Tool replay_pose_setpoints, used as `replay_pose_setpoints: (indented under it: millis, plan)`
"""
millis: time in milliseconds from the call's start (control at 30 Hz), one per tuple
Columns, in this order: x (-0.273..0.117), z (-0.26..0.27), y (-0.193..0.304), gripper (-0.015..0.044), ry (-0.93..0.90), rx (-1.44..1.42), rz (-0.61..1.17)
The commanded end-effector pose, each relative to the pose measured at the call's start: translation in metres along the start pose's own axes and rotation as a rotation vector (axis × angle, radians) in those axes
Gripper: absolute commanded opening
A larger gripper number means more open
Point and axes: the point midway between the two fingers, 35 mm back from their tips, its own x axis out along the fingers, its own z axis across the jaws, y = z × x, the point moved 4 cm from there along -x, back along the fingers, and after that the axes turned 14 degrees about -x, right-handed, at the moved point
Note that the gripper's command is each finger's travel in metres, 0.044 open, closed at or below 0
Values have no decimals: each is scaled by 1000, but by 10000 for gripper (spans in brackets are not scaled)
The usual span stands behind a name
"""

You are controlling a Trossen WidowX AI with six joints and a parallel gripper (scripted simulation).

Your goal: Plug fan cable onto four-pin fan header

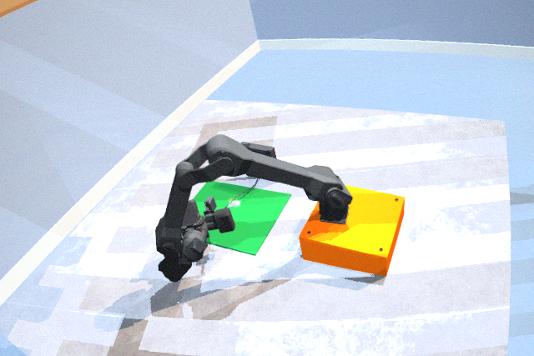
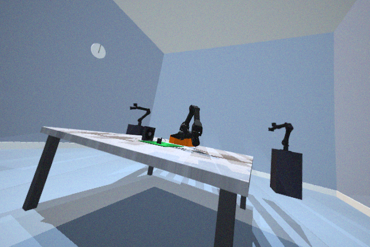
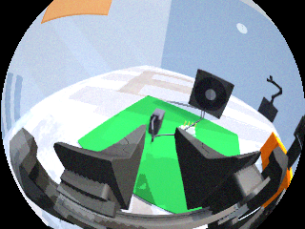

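From the top, the arm (image 1: 267, 167) (image 2: 194, 115) arches from its orange-yellow base (image 1: 370, 231) (image 2: 176, 140) (image 3: 271, 148) to the green board (image 1: 254, 218) (image 2: 167, 144) (image 3: 162, 176). The fingertips are hard to pick out. A pale header (image 1: 234, 203) (image 3: 189, 129) with yellow pins stands on the board; a dark block (image 1: 209, 203) (image 2: 159, 140) (image 3: 157, 119) stands beside it.

In the exterior view, the fan (image 2: 148, 133) (image 3: 211, 93) stands upright near the board on the table (image 2: 143, 157).

In the wrist view, the gripper (image 3: 160, 130) is partly open, its 2 fingers apart with nothing held. The cable (image 3: 165, 135) runs from the fan past the header to the dark block, beyond the fingertips. The pins show bare, so the plug is off them; its outline is too small to separate from the block.
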Motion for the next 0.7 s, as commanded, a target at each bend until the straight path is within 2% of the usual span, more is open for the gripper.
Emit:
replay_pose_setpoints:
  millis: [0, 133, 500, 667]
  plan:
    - [-11, -2, -6, 140, 4, 5, -5]
    - [-20, -4, -11, 140, 9, 7, -13]
    - [-2, -15, -21, 429, 120, -46, 214]
    - [5, -19, -26, 440, 151, -70, 341]
